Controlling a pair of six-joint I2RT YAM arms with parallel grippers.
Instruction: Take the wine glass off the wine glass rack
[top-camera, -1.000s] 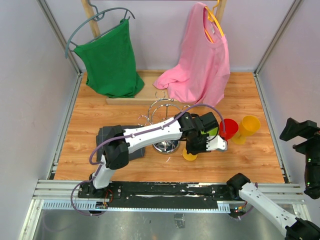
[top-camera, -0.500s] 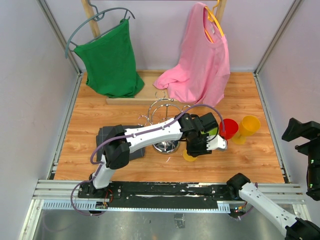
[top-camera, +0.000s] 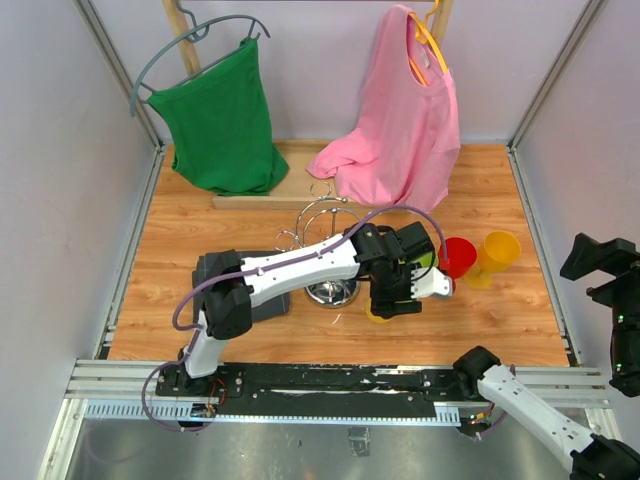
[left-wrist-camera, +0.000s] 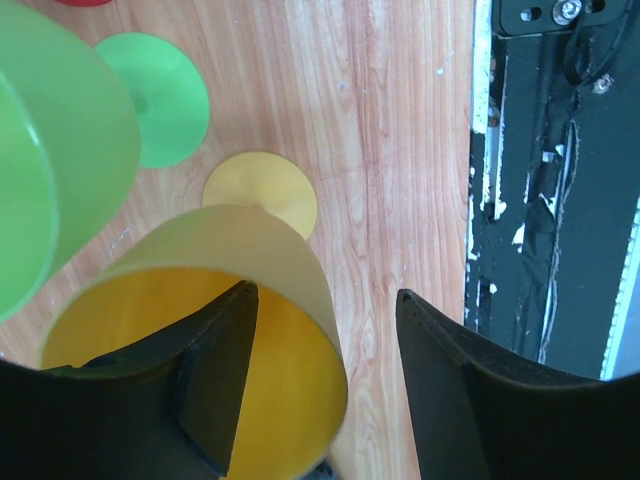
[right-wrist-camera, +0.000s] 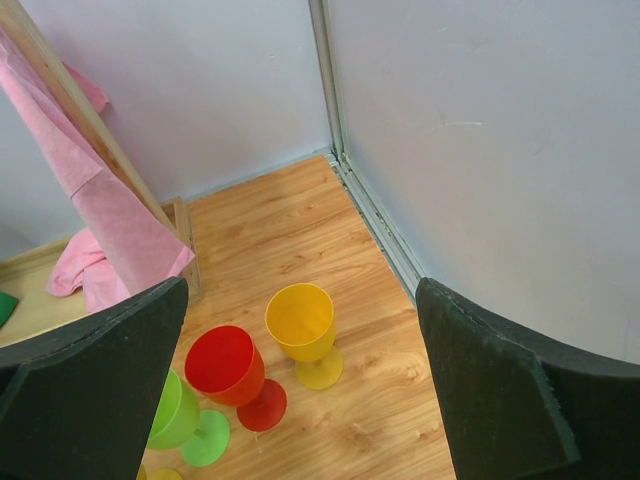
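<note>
Caught the left fingers (left-wrist-camera: 215, 380) parted, clamping nothing: one inside the bowl of the yellow wine glass (left-wrist-camera: 290, 340), one outside its rim. Saw that glass upright on the worktop (top-camera: 200, 225), off the wine glass rack (top-camera: 334, 292), at its 4 o'clock. Spotted the right fingers (right-wrist-camera: 500, 400) spread wide, empty, well off at the rack's 3 o'clock.

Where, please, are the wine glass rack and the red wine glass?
wine glass rack (top-camera: 335, 294): top external view, on its round chrome base.
red wine glass (right-wrist-camera: 222, 362): right wrist view, inside its bowl.
</note>
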